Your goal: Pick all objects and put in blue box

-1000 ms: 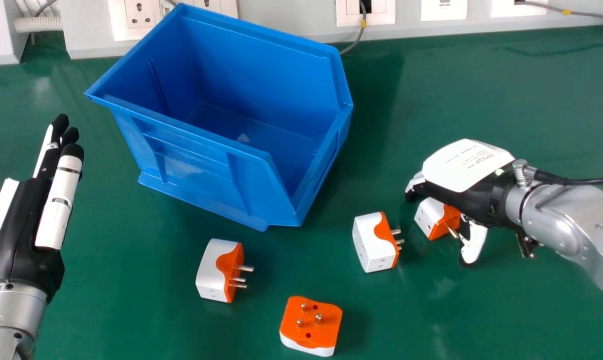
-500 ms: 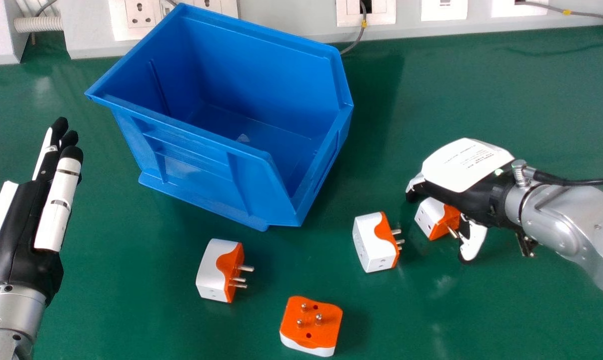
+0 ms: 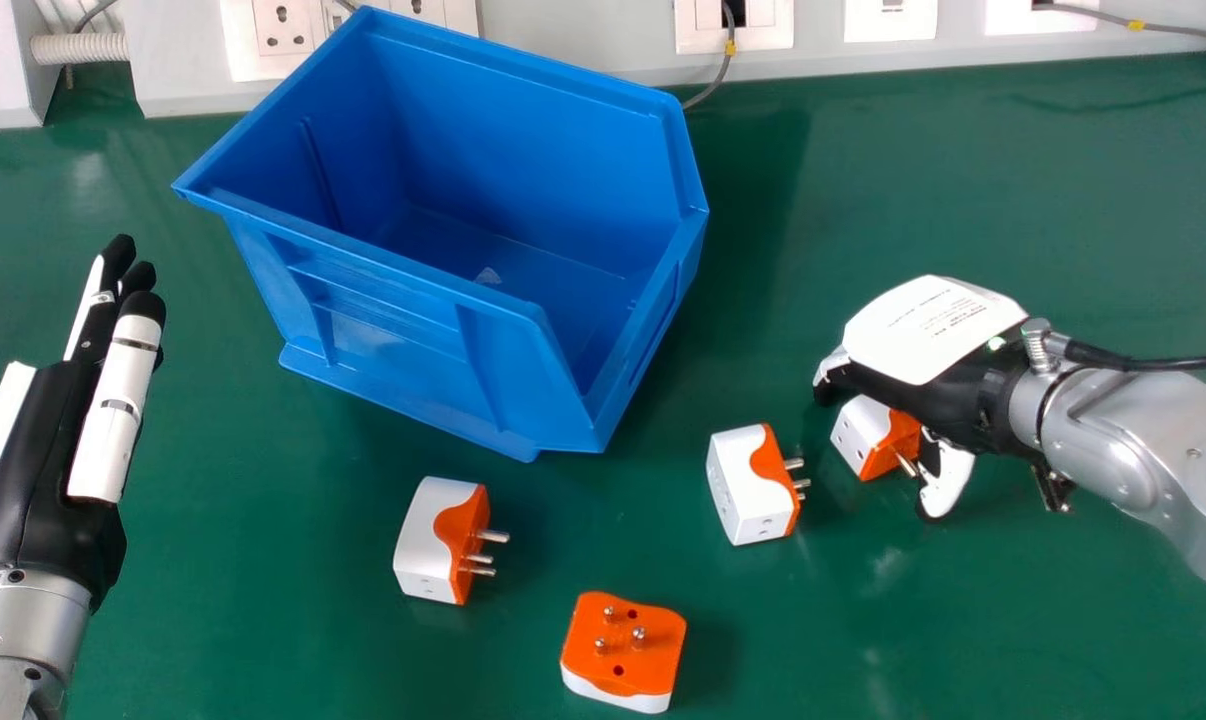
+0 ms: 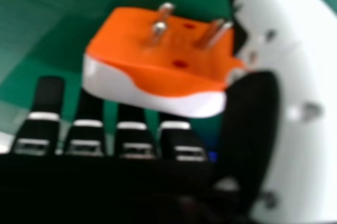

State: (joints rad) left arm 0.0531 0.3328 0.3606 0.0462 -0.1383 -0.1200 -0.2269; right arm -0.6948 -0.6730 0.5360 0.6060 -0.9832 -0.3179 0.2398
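A green counter [image 3: 963, 160] carries a blue box [image 3: 393, 290] and four orange-and-white plug adapters, all of them outside the box. The robot's right hand [image 3: 928, 330] is low over the rightmost adapter [image 3: 875, 438], which lies on the counter under the palm, between fingers [image 4: 131, 137] and thumb [image 4: 289, 103]. Those fingers are spread a little apart and fairly straight beside its white side; they do not look clamped on it. Its metal prongs [image 4: 158, 29] point towards the wrist side in the head view.

The step in hand seems to be the first pick. It would go best if the fingers and thumb closed evenly on the adapter's solid body, leaving the prongs out of the pinch, since pressing on them could twist it loose. A straight lift should follow, high enough to clear the box's rim, with release well inside. The white-sided adapter [image 3: 743, 490] just beside is close enough to be knocked by a low sideways sweep.

Another adapter [image 3: 428, 540] lies in front of the box, and one more [image 3: 623, 645] sits prongs up, nearest the robot. The left hand [image 3: 48, 440], at the head view's left edge, has its fingers straight and close together.
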